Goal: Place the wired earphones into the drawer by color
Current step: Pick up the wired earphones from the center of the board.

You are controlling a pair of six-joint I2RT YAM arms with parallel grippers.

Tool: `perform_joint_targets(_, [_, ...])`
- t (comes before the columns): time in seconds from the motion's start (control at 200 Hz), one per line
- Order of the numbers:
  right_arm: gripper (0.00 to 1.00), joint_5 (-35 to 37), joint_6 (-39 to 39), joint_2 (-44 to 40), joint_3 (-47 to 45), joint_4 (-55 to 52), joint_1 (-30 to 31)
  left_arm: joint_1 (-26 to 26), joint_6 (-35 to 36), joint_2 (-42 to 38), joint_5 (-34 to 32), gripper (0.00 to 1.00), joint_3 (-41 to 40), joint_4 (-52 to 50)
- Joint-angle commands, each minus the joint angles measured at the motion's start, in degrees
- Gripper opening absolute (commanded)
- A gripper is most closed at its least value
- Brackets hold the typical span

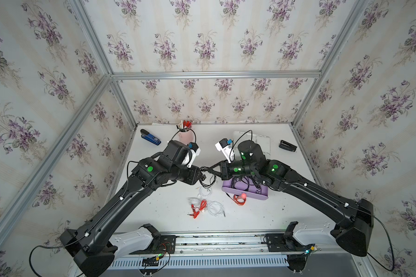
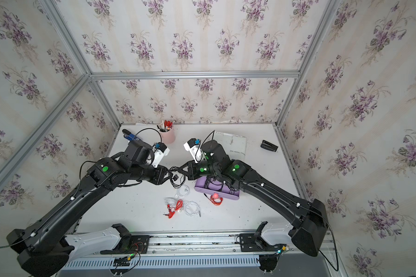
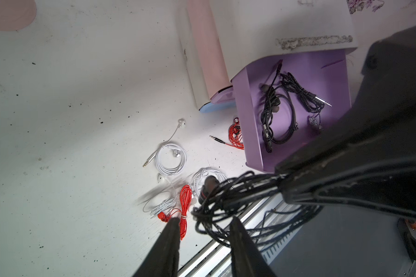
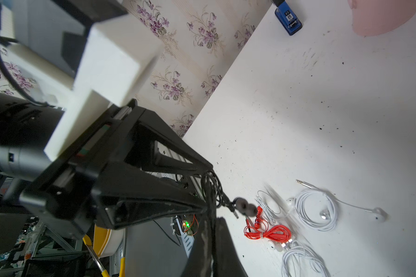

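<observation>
Mid-frame in both top views, the left gripper (image 3: pixel 205 219) is seen with fingers spread beside a black bundle (image 1: pixel 208 181), which is pinched tight by the right gripper (image 1: pixel 211 169). Just below, red bundles (image 1: pixel 197 208) and white bundles (image 1: pixel 215 208) are scattered on the table (image 1: pixel 262 215). Right of centre, more black cord (image 3: pixel 274 115) is tucked in the purple drawer (image 1: pixel 245 194).

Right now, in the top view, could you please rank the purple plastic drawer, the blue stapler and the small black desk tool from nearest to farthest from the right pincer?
1. purple plastic drawer: lies under that arm, close beside the right pincer.
2. blue stapler: back left corner.
3. small black desk tool: back right corner, farthest.
</observation>
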Motion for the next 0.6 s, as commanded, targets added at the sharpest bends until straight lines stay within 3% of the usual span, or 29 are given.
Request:
perform_joint_targets(0.0, [0.0, 2.0, 1.0, -1.7, 0.3, 0.0, 0.0, 0.0, -0.4, -0.4, 0.4, 0.63, 0.6, 1.8])
perform_joint_targets(0.23, [0.0, 7.4, 2.5, -8.4, -0.1, -6.1, -2.7, 0.1, -0.7, -3.4, -4.5, 0.84, 1.9, 0.9])
perform_joint_targets(0.475, [0.0, 7.4, 3.6, -19.7, -5.6, -11.0, -12.7, 0.2, -0.7, -7.1, -7.0, 0.89, 0.2, 1.8])
perform_joint_targets(0.595, [0.0, 6.3, 3.5, -21.6, -7.5, -12.2, -14.3, 0.2, -0.9, -7.0, -6.8, 0.89, -0.2, 1.4])
